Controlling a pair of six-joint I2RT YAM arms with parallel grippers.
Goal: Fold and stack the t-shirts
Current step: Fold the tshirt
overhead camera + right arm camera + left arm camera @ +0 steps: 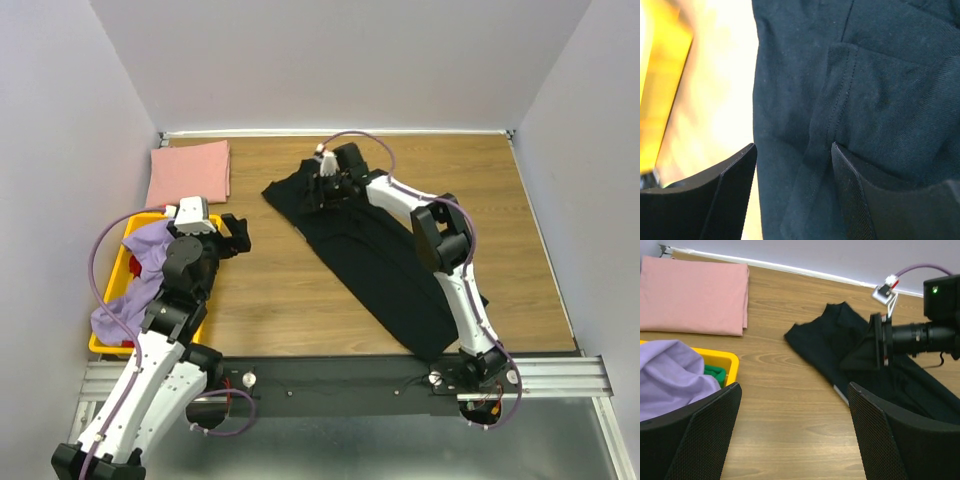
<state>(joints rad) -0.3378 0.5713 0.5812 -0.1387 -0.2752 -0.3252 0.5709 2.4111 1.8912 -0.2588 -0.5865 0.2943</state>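
The black t-shirt [385, 265] lies spread in a long diagonal strip from the far middle of the table to the near right edge. My right gripper [322, 190] is open and low over its far end. In the right wrist view a stitched fold of the black t-shirt [880, 75] lies between the spread fingers of that gripper [793, 147]. The dusty pink t-shirt [190, 172] lies folded flat in the far left corner. The lavender t-shirt [118, 312] is bunched in the yellow crate. My left gripper [794, 390] is open and empty above bare wood beside the crate.
The yellow crate [133, 228] stands at the left edge, with something green [715, 372] under the lavender cloth. White walls enclose the table on three sides. Bare wood [270, 290] lies between the crate and the black shirt.
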